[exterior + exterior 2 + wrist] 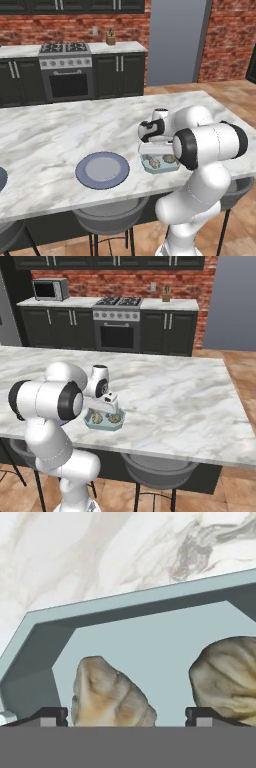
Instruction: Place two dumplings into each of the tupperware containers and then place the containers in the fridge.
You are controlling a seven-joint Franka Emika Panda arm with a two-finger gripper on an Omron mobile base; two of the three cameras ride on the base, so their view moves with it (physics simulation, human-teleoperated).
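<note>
Hand: hand (125, 714) hangs low over the container, jaws spread wide; one dumpling sits between the tips, nothing gripped as far as the hand view shows.
Container: teal tray (161, 165), centre-right of the left base view, near the counter's (60, 135) front edge, directly under the hand; in the right base view (104, 421) it lies left of centre.
Dumplings: two in the tray, side by side. Hand view: one (107, 697) bottom centre, the other (227, 674) at right edge.
Plate: round blue-grey plate (102, 170) left of the tray, apart from it, bare.
Second container: cannot tell where; a dark rim at the left edge of the left base view is too cropped to name.
Progress: this tray looks filled with its pair. Left to do, by my reading: fill the other container, carry both to the fridge.
</note>
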